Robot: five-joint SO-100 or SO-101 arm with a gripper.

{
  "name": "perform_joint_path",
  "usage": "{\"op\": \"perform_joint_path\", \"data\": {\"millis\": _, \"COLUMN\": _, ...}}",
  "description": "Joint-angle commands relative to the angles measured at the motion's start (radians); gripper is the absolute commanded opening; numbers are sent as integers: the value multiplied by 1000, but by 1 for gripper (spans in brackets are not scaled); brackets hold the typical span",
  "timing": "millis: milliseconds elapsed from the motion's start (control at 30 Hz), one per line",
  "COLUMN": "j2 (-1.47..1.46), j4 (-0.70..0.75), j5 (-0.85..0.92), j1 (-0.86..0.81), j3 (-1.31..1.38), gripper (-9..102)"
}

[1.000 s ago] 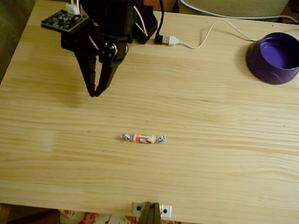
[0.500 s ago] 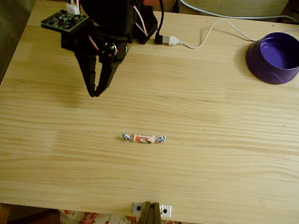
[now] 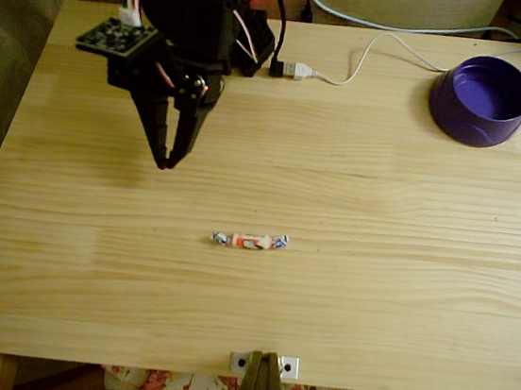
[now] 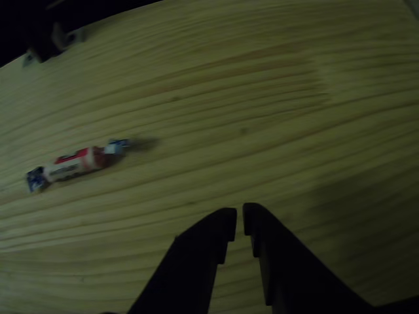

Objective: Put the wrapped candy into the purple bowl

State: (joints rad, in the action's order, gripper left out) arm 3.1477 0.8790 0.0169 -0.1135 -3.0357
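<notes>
The wrapped candy [image 3: 250, 240] lies flat near the middle of the wooden table, white and orange with twisted silvery ends. In the other view the candy [image 4: 73, 163] sits at the left, beyond the fingertips. The purple bowl [image 3: 481, 99] stands at the far right corner in the fixed view. My black gripper [image 3: 164, 161] hangs over the left half of the table, fingertips pointing down, well up and left of the candy. Its two fingers nearly touch, with nothing between them; the same narrow gap shows at my gripper [image 4: 239, 220] in the other view.
A white USB cable [image 3: 352, 68] runs across the table's far edge between the arm base [image 3: 207, 8] and the bowl. A small metal bracket [image 3: 263, 364] sits on the near edge. Bare wood lies between candy and bowl.
The gripper and its small circuit board have shifted very slightly to the right. The candy and bowl stay where they were.
</notes>
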Motion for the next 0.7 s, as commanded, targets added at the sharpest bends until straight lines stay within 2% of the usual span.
{"op": "perform_joint_path", "data": {"millis": 0, "j2": 3, "j4": -17, "j5": 55, "j1": -40, "j3": 15, "gripper": 0}}
{"op": "perform_joint_path", "data": {"millis": 167, "j2": -80, "j4": -66, "j5": 253, "j1": -69, "j3": 84, "gripper": 0}}
{"op": "perform_joint_path", "data": {"millis": 267, "j2": -190, "j4": -66, "j5": 537, "j1": -48, "j3": 172, "gripper": 0}}
{"op": "perform_joint_path", "data": {"millis": 667, "j2": -765, "j4": -44, "j5": 698, "j1": -38, "j3": 632, "gripper": 0}}
